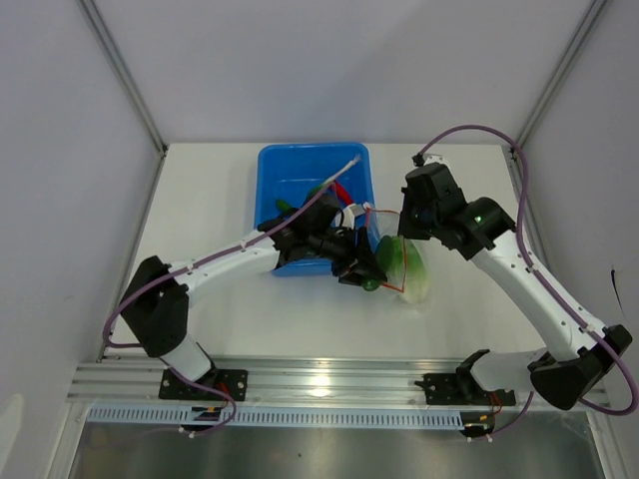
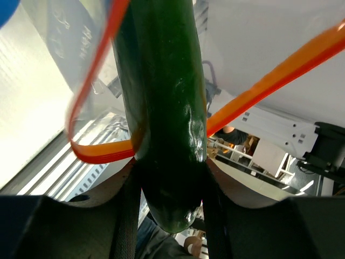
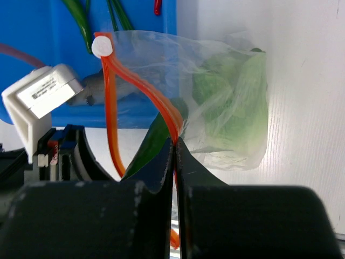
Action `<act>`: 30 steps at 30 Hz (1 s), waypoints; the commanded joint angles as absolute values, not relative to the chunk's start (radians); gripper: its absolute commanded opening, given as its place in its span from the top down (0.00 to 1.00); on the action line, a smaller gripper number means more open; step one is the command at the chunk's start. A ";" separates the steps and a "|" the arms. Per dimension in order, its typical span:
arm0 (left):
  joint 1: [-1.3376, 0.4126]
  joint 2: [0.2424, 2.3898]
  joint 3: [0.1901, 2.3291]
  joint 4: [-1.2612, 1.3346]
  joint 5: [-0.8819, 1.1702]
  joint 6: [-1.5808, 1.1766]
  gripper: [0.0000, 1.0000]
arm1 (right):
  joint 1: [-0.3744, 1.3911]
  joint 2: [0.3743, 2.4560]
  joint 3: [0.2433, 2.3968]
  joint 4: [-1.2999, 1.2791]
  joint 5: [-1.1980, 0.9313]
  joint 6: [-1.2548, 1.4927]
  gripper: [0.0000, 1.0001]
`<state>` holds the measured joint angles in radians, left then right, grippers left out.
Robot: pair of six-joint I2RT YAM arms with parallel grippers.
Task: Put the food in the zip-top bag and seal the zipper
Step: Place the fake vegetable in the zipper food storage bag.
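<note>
The clear zip-top bag (image 3: 232, 102) hangs just right of the blue bin, and a pale green cabbage head (image 3: 237, 81) shows through its film. My right gripper (image 3: 176, 144) is shut on the orange-red zipper (image 3: 161, 108) at the bag's mouth and holds it up. My left gripper (image 2: 170, 167) is shut on a dark green cucumber (image 2: 161, 81). That cucumber pokes through the loop of the zipper (image 2: 97, 154) into the mouth. From above, the left gripper (image 1: 361, 269) meets the bag (image 1: 409, 267) from the left.
The blue bin (image 1: 290, 165) stands at the back centre with green pods (image 3: 81, 21) and a red chili (image 1: 342, 192) inside. Purple cables (image 1: 479, 135) loop over both arms. White walls close in the table on three sides.
</note>
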<state>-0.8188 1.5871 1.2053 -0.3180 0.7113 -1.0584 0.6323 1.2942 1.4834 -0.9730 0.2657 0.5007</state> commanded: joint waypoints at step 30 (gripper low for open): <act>-0.775 1.535 1.414 -0.460 0.480 -1.180 0.97 | 0.747 1.233 1.417 -0.931 0.356 0.534 1.00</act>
<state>-0.7826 1.5707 1.3609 -0.4351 0.5117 -1.1557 0.7357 1.2560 1.4174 -0.9619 0.3237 0.5236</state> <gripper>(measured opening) 0.451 0.006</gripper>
